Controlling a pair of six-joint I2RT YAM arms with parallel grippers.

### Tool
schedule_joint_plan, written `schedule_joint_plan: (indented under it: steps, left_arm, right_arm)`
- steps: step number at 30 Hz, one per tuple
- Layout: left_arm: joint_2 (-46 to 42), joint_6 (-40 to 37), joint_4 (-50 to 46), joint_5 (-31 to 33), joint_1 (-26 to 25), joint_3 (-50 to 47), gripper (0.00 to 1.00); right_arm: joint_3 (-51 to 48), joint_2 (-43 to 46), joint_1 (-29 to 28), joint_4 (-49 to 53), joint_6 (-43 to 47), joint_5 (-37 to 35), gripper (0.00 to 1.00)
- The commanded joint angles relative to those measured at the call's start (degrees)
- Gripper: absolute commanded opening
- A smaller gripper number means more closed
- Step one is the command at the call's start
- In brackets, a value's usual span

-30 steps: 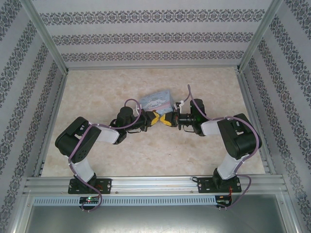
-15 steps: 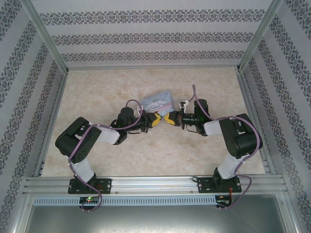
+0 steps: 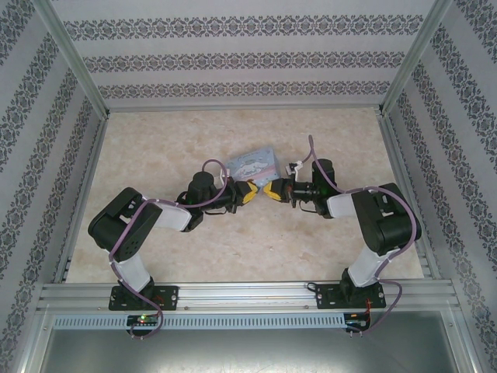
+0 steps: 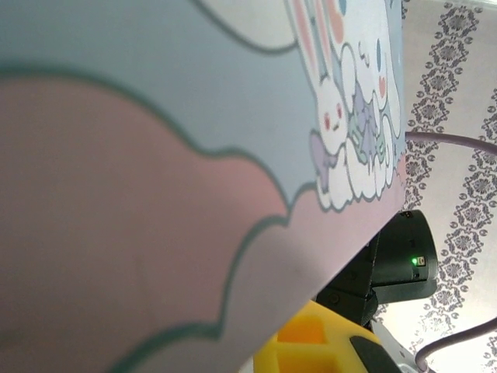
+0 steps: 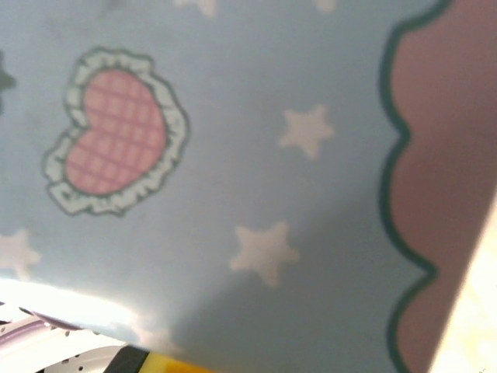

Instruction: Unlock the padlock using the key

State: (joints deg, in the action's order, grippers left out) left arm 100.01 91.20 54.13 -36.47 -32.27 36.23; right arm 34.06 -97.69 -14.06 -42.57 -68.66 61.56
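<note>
1. padlock: cannot be picked out; it is too small, or hidden by the claws. Judged to lie in the narrow space where the two claws meet, at the near edge of the tin. No shackle can be made out, so whether it is shut or sprung cannot be told.

2. key: likewise not made out. Whether either claw carries it cannot be told.

3. left claw [image 3: 247, 192]: yellow fingers, pointed toward its partner. From above, the spread of the fingers cannot be told, nor whether anything is in them.

4. right claw [image 3: 271, 189]: yellow fingers, facing the left claw almost tip to tip, near it but seemingly not touching. Its spread and contents cannot be told either.

5. tin [image 3: 252, 163]: light blue with a cartoon lid, lying askew just beyond both claws on their far side. It sits hard up against each wrist camera. The left wrist view has white rabbit figures [image 4: 349, 116] above a pink scalloped band. The right wrist view has a frilled pink heart [image 5: 116, 132] among white stars.

6. table [image 3: 155, 155]: pale and marbled, under the tin and both arms.

7. progress, as a judgement: both claws are brought together at the tin, which suits lining up key and lock. Nothing shows the lock opened. Still to do — seat the key, turn it, free the shackle.
</note>
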Motion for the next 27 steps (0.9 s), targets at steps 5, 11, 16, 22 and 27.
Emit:
schedule_joint_plan:
  steps: [5, 11, 16, 22, 27]
  left_arm:
    - [0.46, -7.25, -5.9, -2.78, 0.17, 1.57, 0.0]
    - [3.66, -14.24, -11.42, -0.36, 0.62, 3.69, 0.0]
    - [5.27, -18.1, -16.06, 2.72, 0.54, 5.49, 0.0]
    - [6.51, -20.27, -19.03, 4.64, -0.18, 6.64, 0.07]
    - [6.08, -22.5, -22.31, 5.53, -0.95, 7.01, 0.28]
  right_arm:
    - [-2.46, 4.5, 1.59, -0.32, 2.84, 1.36, 0.0]
    - [-4.3, 5.03, 1.8, -0.32, 3.0, 0.25, 0.0]
    - [-6.38, 5.5, 1.38, -0.32, 3.84, -1.19, 0.0]
    - [-8.72, 6.61, 0.68, -0.32, 4.26, -3.19, 0.0]
    - [-9.45, 8.17, -0.13, -0.32, 4.38, -3.84, 0.0]
